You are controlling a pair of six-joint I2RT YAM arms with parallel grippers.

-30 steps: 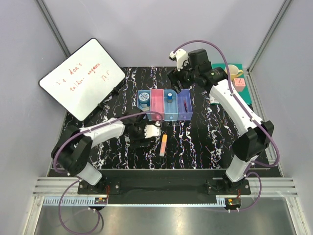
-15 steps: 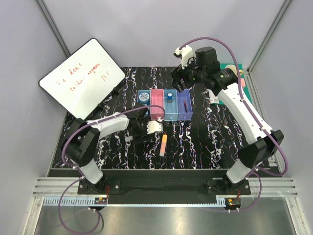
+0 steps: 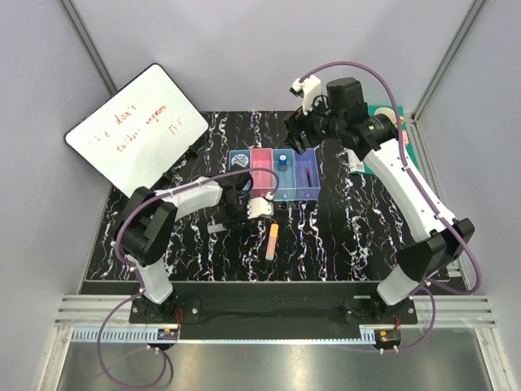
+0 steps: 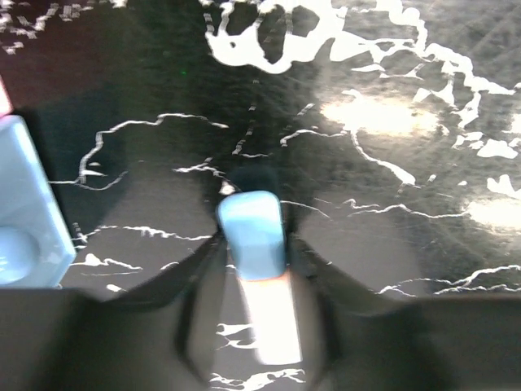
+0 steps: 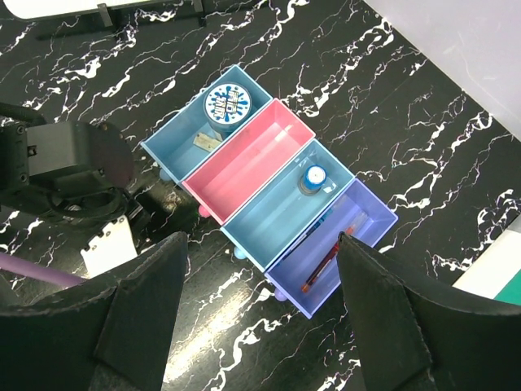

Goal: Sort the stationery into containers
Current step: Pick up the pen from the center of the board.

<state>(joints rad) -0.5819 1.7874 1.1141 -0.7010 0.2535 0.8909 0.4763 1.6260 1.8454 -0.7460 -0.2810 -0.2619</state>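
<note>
The marker (image 4: 252,236), cyan tip forward, is clamped between the fingers of your left tool (image 4: 254,265), just near of the left end of the bins (image 5: 244,159).

Changes from half a second ago:
- The left tool has moved slightly right and farther, closer to the row, and its elbow has swung in.
- The right tool (image 3: 303,138) shows no visible shift. It hangs above the far side of the row with its fingers spread wide and nothing between them.
- The orange-yellow bar (image 3: 272,242) lies where it lay, on the table (image 3: 342,236), near of the row and apart from it.

Count:
- Four joined bins, from left to right light blue, pink, light blue and purple.
- The left bin holds one round blue-and-white item (image 5: 230,104) and one small white eraser (image 5: 205,140).
- The pink bin holds nothing.
- The third bin holds one bottle (image 5: 313,179), standing upright.
- The purple bin holds one red pen.
- One bar is loose on the table and one marker is in the left tool.

Limits of view:
- The left wrist picture is blurred, but the marker's rear end shows inside the frame.
- From above, the wrist covers the left tool's fingers and most of the marker.
- The green book (image 5: 498,281) is cut off at the picture's edge.
- You cannot read all the red writing on the whiteboard (image 3: 134,130), far left.
</note>
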